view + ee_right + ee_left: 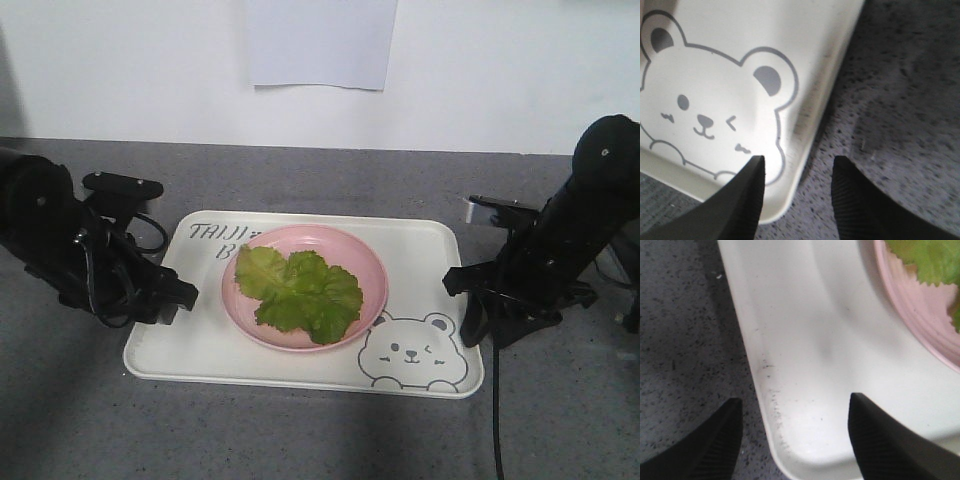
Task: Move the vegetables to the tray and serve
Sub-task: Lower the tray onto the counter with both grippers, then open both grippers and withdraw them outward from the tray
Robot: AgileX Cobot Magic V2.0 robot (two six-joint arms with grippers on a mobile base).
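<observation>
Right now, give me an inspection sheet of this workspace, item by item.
Surface: grey speckled tabletop, against a white wall.
Job's things: vegetables lie in the pink plate, which sits on the tray.
Clutter: nothing seen.
Hands: left hand open, fingers either side of the tray's rim at a corner; right hand open, astride the tray's edge by the bear drawing. Neither is closed on it.
Cables: black cables loop around the left arm; one hangs from the right arm.
Surroundings: a sheet of paper on the wall.
</observation>
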